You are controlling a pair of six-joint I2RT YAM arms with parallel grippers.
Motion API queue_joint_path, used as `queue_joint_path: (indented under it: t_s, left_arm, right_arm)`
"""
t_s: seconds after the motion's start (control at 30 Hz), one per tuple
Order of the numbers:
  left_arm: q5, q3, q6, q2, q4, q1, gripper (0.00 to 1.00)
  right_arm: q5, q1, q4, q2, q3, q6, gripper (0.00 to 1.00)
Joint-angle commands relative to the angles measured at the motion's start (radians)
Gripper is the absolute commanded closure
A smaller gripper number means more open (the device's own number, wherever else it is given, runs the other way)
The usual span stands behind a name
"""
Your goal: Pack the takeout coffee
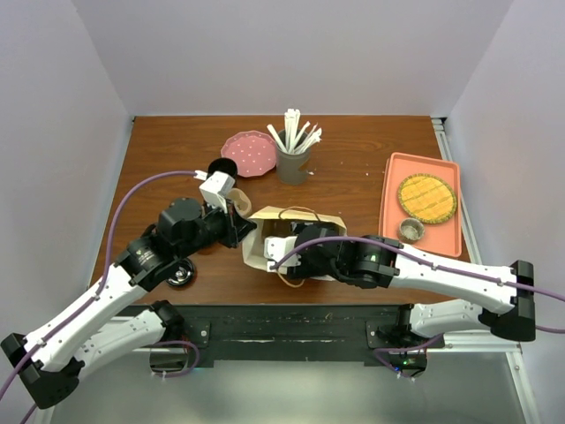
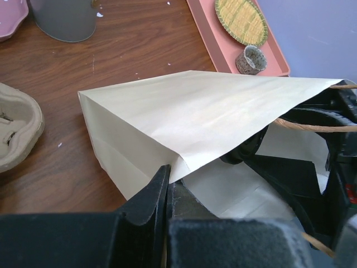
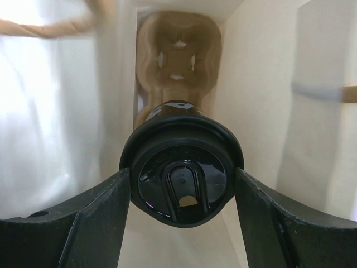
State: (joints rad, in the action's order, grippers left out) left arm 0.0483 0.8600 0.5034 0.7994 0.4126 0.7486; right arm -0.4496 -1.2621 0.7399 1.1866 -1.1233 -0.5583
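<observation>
- Inside cream paper bag (image 3: 268, 84), right wrist view only: glossy black lidded takeout coffee cup (image 3: 181, 167), gripped by right end effector (image 3: 182, 192), before moulded brown pulp carrier (image 3: 178, 50).
- Left end effector (image 2: 167, 192): closed, pinching bag edge.

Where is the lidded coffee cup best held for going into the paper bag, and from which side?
Probably across the lid rim of the coffee cup, a finger each side, from the lid end through the mouth of the paper bag: its base points inward and the walls hem its sides.

Lab booth (plain enclosing walls (image 1: 291, 53))
</observation>
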Motion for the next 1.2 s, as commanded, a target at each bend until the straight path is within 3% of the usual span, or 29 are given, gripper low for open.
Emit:
queue_joint_path:
  t_s: [0.0,0.9,1.17]
  left_arm:
    - [-0.022,0.008,0.021,-0.022,0.009,0.012,1.0]
    - [-0.022,0.057,-0.016,0.012,-0.008,0.046,1.0]
    - [-0.019,0.045,-0.017,0.012,-0.008,0.046,1.0]
  right_arm:
    - [-0.08,0.003,0.001,0.022,0.008,-0.081,0.74]
    - [-0.095,0.116,-0.146,-0.027,0.134,0.005,0.75]
    - [0.018,0.124,-0.165,-0.008,0.112,0.02,0.75]
